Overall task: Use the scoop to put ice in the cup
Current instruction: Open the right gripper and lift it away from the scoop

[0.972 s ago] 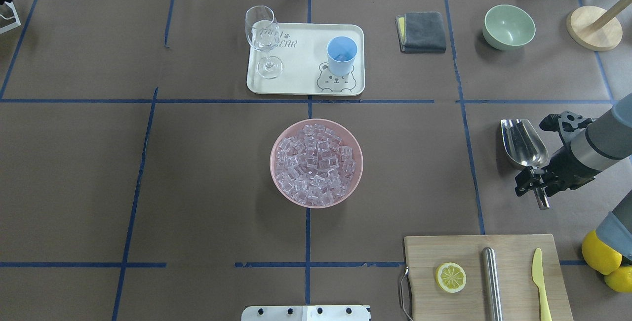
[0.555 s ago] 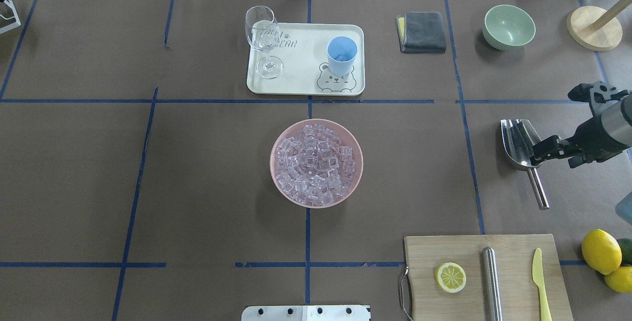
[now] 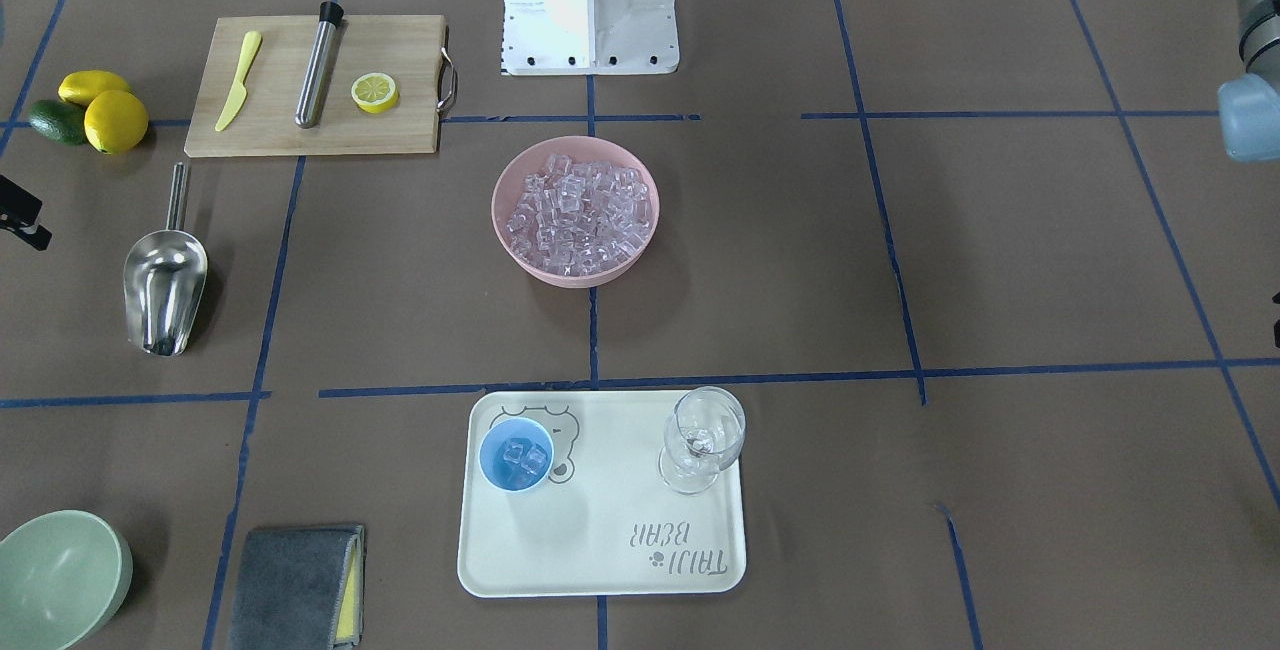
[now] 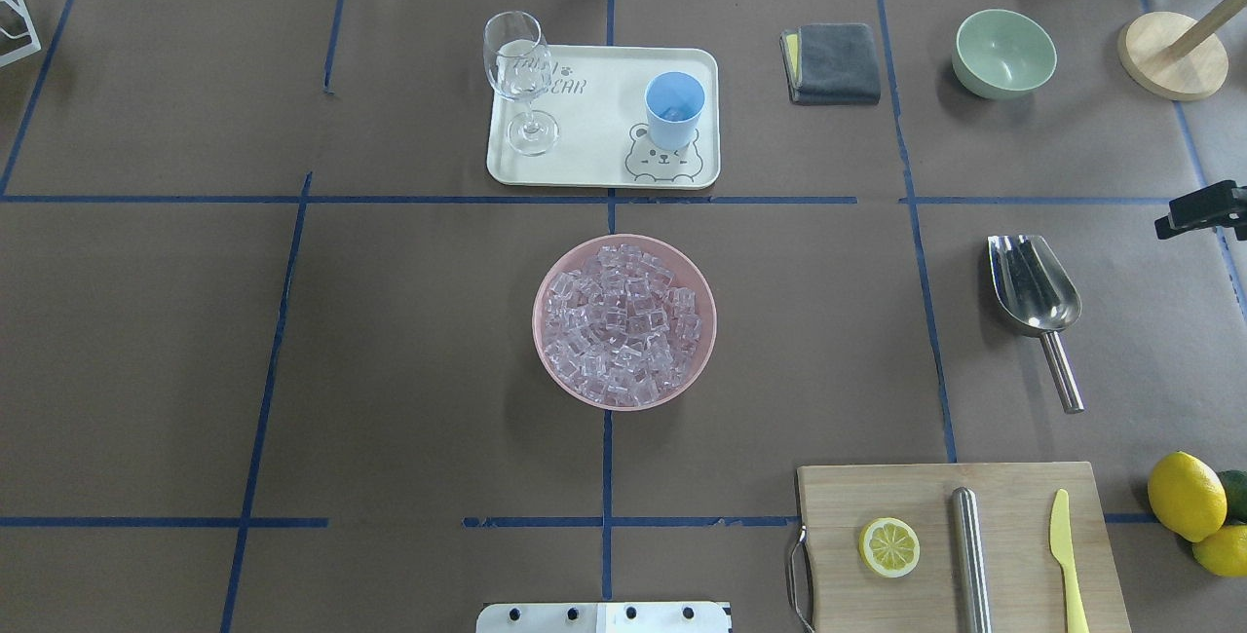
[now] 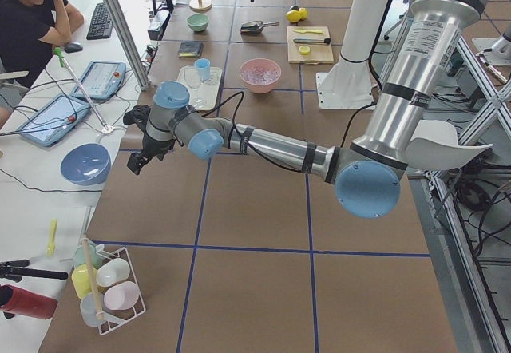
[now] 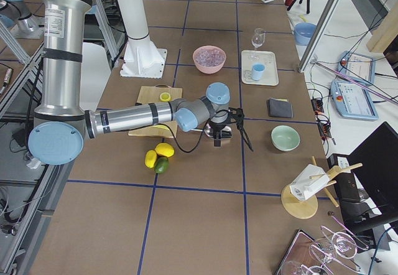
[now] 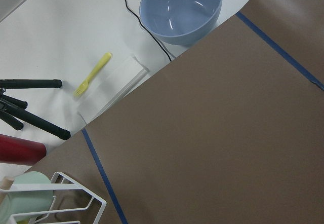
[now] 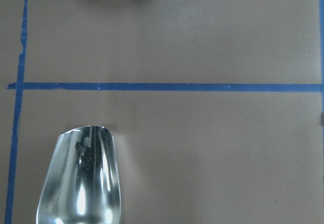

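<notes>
Overhead exterior: right hand (image 4: pixel 1200 210) nearest scoop (image 4: pixel 1035 287).
It lies inward, handle toward robot; you cannot tell whether the hand is open.

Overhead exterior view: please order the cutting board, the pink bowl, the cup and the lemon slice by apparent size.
1. cutting board
2. pink bowl
3. cup and lemon slice: about equally wide. The cup stands farther from the camera, so I do not rank them.
</notes>
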